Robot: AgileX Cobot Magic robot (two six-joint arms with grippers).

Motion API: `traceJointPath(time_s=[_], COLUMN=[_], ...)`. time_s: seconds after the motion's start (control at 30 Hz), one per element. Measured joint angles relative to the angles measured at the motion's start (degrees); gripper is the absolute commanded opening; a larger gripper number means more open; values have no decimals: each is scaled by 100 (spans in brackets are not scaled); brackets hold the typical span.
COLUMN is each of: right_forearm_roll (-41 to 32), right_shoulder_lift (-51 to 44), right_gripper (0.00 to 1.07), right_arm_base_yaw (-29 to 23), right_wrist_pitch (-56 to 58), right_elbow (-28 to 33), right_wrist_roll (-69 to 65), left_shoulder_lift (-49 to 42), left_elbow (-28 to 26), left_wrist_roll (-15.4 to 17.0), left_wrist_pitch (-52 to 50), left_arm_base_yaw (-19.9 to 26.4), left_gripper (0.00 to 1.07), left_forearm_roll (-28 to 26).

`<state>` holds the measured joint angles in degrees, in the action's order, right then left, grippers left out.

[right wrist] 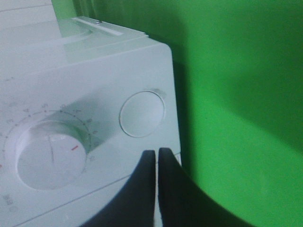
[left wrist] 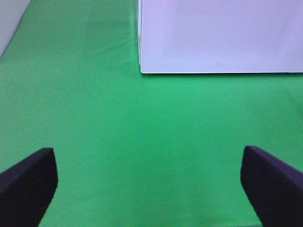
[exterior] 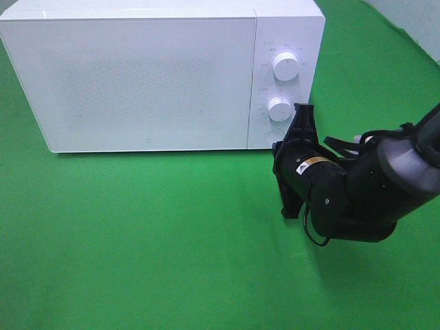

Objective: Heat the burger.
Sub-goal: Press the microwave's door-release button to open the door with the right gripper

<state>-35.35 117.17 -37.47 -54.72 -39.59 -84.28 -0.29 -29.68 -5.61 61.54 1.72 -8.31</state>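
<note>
The burger is out of view in every frame. A white microwave (exterior: 148, 72) stands at the back of the green cloth with its door closed. My right gripper (exterior: 304, 108) is shut and empty. Its tips hover just off the control panel, beside the lower dial (exterior: 279, 108) and near the round button (exterior: 275, 133). The right wrist view shows the shut tips (right wrist: 156, 152) just below that button (right wrist: 141, 113), with the dial (right wrist: 51, 153) beside it. My left gripper (left wrist: 147, 157) is open and empty above bare cloth, facing the microwave's (left wrist: 222, 33) front corner.
A second dial (exterior: 285, 66) sits higher on the panel. Green cloth (exterior: 151, 240) covers the table in front of the microwave. My right arm (exterior: 371, 185) reaches in from the right edge. A pale wall strip (exterior: 412, 20) shows at the back right.
</note>
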Motion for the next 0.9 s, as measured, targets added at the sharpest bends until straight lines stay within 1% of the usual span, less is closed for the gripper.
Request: traceJointPath(time_s=[0.23, 0.4, 0.53, 0.9], right_forearm_roll=[149, 172, 183, 286], right_shoulder_lift=[178, 218, 378, 630], right_gripper=[0, 0, 0, 0], right_arm_base_yaw=[229, 281, 298, 430], right_wrist_pitch=[172, 189, 206, 178], right_elbow=[-286, -367, -619, -940], right_wrist_roll=[0, 0, 6, 74], left_shoulder_lift=[0, 0, 0, 0], left_elbow=[0, 0, 0, 0], left_wrist_roll=[0, 0, 0, 0], left_wrist_pitch=[0, 0, 0, 0], left_arm_base_yaw=[0, 0, 0, 0], left_gripper=[98, 98, 98, 98], left_forearm_roll=[0, 0, 0, 0])
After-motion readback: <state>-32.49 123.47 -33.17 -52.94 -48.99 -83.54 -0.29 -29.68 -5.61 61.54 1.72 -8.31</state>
